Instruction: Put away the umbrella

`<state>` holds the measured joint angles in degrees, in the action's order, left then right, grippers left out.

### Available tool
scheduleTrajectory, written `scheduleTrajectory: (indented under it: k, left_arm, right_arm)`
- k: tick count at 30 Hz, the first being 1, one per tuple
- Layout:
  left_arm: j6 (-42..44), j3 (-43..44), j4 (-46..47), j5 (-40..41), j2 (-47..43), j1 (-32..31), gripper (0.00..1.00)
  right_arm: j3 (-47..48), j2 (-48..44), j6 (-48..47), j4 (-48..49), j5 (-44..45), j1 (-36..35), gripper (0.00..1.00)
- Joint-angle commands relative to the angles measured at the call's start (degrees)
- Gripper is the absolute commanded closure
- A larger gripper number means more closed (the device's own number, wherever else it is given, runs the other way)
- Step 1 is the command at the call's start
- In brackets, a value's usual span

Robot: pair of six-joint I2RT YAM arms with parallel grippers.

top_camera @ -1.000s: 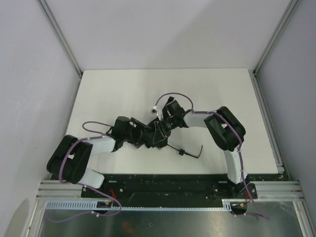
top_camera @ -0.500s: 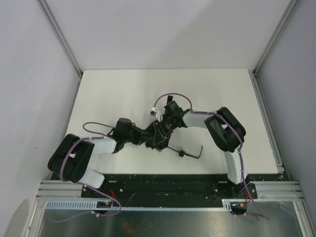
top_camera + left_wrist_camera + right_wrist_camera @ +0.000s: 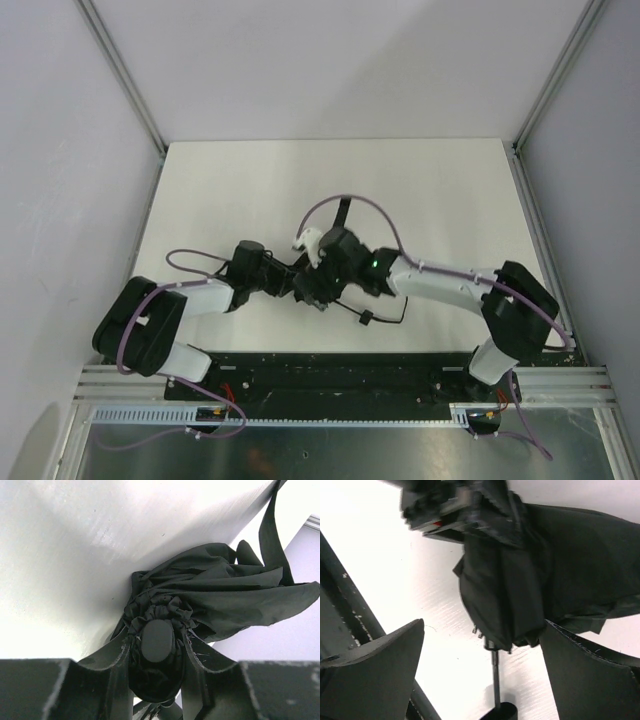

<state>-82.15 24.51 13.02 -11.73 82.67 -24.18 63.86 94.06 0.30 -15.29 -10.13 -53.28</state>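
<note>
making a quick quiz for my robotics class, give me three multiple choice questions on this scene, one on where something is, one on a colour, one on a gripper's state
1. Where is the umbrella?
A) lying on the white table
B) on the metal rail at the near edge
C) propped against the back wall

2. What colour is the umbrella?
A) red
B) black
C) blue

3. How does the right gripper stand?
A) shut on the handle
B) shut on the strap
C) wide open

Key: 1 A, the top view shows it on the table surface; 2 B, both wrist views show black fabric; 3 C, its jaws stand far apart on either side of the umbrella.
</note>
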Motion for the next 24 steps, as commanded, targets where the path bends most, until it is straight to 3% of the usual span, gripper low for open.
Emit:
scheduleTrajectory:
  k: [1,6,13,17,19,21,22,24]
  left_arm:
    - [0.79,-3.1,-13.47,0.29,0.46,0.17,1.0]
    - [0.18,-3.39,-15.75,-0.71,-0.71,0.18,1.0]
    - [-1.13,-3.09,-16.96,-3.06,-1.62,0.19,1.0]
    - [-1.54,-2.46,-17.89,-3.77,-2.84,0.19,1.0]
    - [-1.61,-2.06,-18.19,-3.81,-3.37,0.19,1.0]
    - [-1.28,-1.34,-18.31,-3.83,-3.32,0.15,1.0]
    - [-0.79,-0.84,-18.3,-3.7,-3.27,0.17,1.0]
    - [1.21,0.7,-18.25,-2.74,-3.04,0.19,0.97]
  right_arm:
    - [-5.65,-1.84,-8.19,10.14,25.15,-10.2,0.01]
    - [-6.34,2.53,-15.08,20.19,36.17,-16.21,0.01]
    - [-3.37,11.66,-16.19,19.97,39.03,-15.39,0.06]
    - [-1.75,15.61,-13.36,16.39,38.28,-13.19,0.34]
    - [-1.64,16.94,-12.37,14.71,36.35,-12.07,0.56]
    - [-1.04,18.17,-11.51,11.72,33.16,-10.7,0.85]
    - [-0.45,18.88,-10.78,9.42,30.39,-9.82,0.92]
    - [0.64,19.87,-8.65,4.57,23.17,-7.54,0.98]
